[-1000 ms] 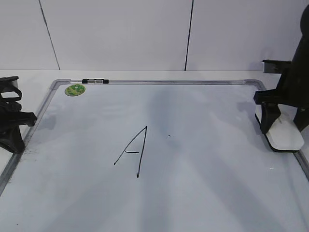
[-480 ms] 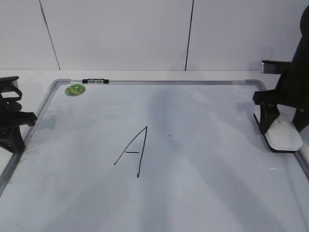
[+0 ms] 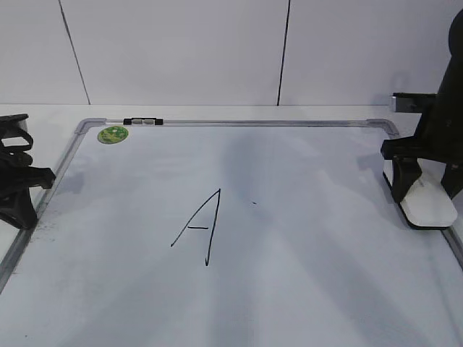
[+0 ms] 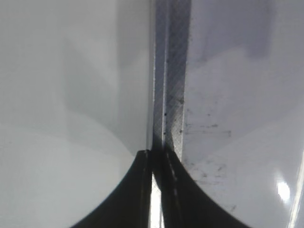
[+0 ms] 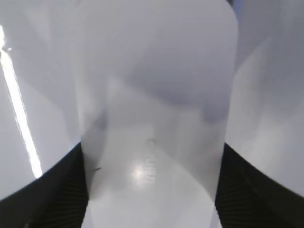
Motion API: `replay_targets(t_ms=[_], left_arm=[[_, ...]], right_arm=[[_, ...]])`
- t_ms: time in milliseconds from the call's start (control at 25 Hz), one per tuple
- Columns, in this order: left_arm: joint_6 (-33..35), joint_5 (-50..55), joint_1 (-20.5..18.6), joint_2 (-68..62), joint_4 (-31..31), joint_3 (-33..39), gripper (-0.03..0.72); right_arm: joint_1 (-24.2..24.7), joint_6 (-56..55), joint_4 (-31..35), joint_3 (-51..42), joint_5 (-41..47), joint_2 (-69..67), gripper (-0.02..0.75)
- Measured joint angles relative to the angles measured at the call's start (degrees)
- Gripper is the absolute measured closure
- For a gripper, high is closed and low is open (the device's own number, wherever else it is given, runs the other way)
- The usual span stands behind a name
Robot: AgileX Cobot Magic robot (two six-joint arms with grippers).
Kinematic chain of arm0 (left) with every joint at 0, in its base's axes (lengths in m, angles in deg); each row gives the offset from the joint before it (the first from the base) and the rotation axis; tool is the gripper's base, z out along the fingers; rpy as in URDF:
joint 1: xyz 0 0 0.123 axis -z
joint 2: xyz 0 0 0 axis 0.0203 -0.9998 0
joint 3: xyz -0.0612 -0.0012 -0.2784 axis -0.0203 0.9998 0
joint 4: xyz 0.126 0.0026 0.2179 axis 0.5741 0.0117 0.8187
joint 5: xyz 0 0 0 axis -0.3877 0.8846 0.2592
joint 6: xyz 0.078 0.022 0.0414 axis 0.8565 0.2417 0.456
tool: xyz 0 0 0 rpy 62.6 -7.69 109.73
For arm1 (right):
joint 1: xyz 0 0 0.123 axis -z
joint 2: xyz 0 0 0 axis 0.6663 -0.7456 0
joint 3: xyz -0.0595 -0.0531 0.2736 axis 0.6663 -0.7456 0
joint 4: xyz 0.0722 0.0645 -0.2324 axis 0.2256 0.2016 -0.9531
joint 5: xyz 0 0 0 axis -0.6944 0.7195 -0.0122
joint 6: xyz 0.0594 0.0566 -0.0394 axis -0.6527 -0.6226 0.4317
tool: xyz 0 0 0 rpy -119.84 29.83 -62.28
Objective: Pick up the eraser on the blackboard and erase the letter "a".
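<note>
Right wrist view: your right end effector (image 5: 152, 190) grips eraser (image 5: 156, 109) on board (image 3: 289, 289); left end effector (image 4: 156, 156) closed at frame.

board centre open around capital A (image 3: 199, 228) | right edge blocked: eraser (image 3: 428, 207) | left frame, seemingly: left gripper (image 3: 18, 191)

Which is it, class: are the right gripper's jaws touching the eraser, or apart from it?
Touching. In the right wrist view, both dark jaws of the right gripper press the sides of the eraser with no gap.

eraser (image 3: 429, 207) on blackboard's (image 3: 239, 123) right edge, capital a (image 3: 199, 226) central.
</note>
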Motion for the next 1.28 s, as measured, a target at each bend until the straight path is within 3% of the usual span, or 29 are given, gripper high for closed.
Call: replay_targets(t_ms=[720,1000,1280], left_arm=[[0.1,0.0,0.0,0.0,-0.1,0.0,0.674],[0.1,0.0,0.0,0.0,-0.1,0.0,0.674],[0.1,0.0,0.0,0.0,-0.1,0.0,0.674]], right_arm=[[0.0,0.0,-0.2,-0.1,-0.1,-0.9,0.176],[0.0,0.0,-0.2,-0.1,-0.1,-0.9,0.093],[0.0,0.0,0.3,-0.1,-0.1,-0.9,0.081]])
